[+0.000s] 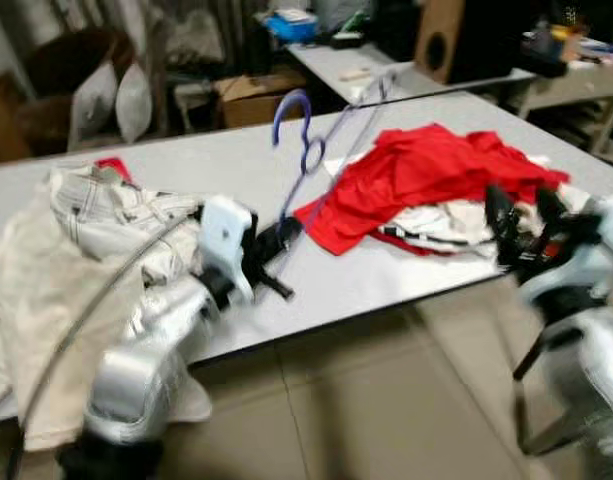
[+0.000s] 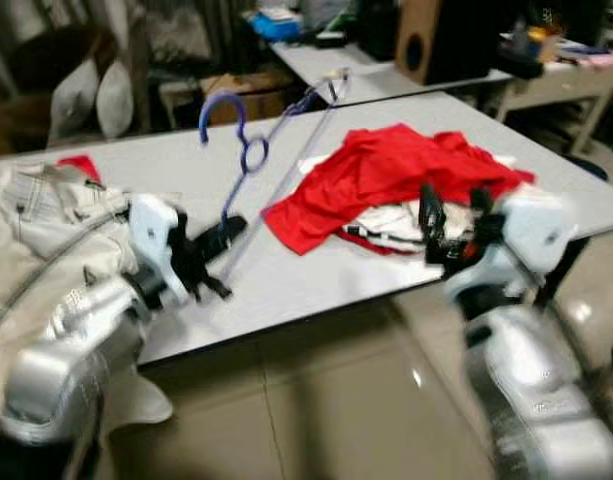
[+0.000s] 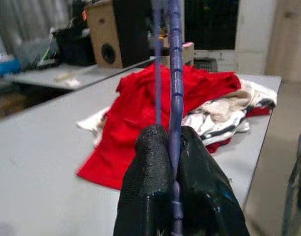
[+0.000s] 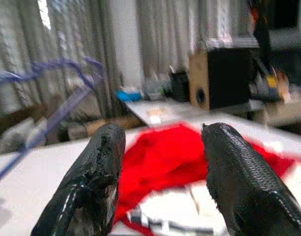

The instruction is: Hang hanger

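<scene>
A thin blue-purple hanger (image 1: pixel 308 150) stands tilted above the grey table (image 1: pixel 216 170), its hook up near the table's middle. My left gripper (image 1: pixel 278 240) is shut on the hanger's lower end; in the left wrist view the two black fingers (image 3: pixel 150 182) pinch the blue wire (image 3: pixel 175 98). A red garment (image 1: pixel 426 175) lies crumpled on the table to the right, over white and striped clothes (image 1: pixel 441 225). My right gripper (image 1: pixel 521 220) hovers open at the table's right front edge, beside the red garment, with nothing between its fingers (image 4: pixel 96 182).
A pile of pale jeans and cream cloth (image 1: pixel 76 240) covers the table's left end. Behind stand a second table (image 1: pixel 386 70), a speaker box (image 1: pixel 441 40), a cardboard box (image 1: pixel 251 95) and cushions (image 1: pixel 111 100). Tiled floor (image 1: pixel 386 400) lies in front.
</scene>
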### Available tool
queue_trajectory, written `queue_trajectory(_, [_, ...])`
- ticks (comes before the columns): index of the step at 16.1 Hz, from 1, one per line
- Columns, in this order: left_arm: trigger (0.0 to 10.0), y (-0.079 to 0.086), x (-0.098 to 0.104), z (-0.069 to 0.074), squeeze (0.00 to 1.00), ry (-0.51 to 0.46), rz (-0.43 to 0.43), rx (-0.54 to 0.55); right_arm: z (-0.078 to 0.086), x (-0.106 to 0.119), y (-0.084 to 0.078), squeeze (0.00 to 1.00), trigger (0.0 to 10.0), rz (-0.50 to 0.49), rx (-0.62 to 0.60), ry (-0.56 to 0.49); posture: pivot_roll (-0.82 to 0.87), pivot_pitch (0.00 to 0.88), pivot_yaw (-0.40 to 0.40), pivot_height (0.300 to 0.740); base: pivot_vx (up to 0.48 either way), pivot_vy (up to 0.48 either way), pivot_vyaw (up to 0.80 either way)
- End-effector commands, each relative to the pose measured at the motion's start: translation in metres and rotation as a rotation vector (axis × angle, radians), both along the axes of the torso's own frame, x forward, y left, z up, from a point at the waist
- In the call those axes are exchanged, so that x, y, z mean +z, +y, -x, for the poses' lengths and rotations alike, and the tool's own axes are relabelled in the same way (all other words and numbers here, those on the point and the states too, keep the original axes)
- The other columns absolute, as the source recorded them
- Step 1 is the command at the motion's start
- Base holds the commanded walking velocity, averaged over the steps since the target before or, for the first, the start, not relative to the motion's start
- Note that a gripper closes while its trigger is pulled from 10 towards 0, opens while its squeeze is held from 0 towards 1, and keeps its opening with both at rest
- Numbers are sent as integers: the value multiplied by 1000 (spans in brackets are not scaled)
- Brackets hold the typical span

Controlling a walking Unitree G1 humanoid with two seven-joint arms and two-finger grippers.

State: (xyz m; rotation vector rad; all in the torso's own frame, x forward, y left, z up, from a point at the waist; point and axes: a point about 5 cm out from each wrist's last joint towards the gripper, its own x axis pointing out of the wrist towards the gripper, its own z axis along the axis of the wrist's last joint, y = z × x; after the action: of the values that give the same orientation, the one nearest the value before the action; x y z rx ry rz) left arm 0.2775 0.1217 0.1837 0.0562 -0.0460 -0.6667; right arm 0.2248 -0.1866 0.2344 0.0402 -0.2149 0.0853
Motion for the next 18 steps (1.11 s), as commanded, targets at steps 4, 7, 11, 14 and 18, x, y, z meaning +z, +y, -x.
queue_trajectory(4, [10000,19,-7,-6,0,36,-209,-174,11,39,-11,1000,10000,193,424,-111,-21,0,56,740,0,0,0])
queue_trajectory(7, [10000,28,2,-10,0,23,-327,-333,15,54,-31,1000,10000,358,640,-6,-26,0,50,740,0,0,0])
queue_trajectory(11, [10000,26,20,-9,0,-5,-445,-606,17,50,-46,1000,10000,493,913,218,-30,0,39,740,0,0,0])
queue_trajectory(14, [10000,17,27,-6,0,-30,-528,-761,7,49,-41,0,10000,595,962,207,-27,0,33,740,0,0,0])
queue_trajectory(18, [10000,5,39,-11,0,-90,-627,-851,2,39,-22,0,10000,617,1109,201,-24,0,37,740,0,0,0])
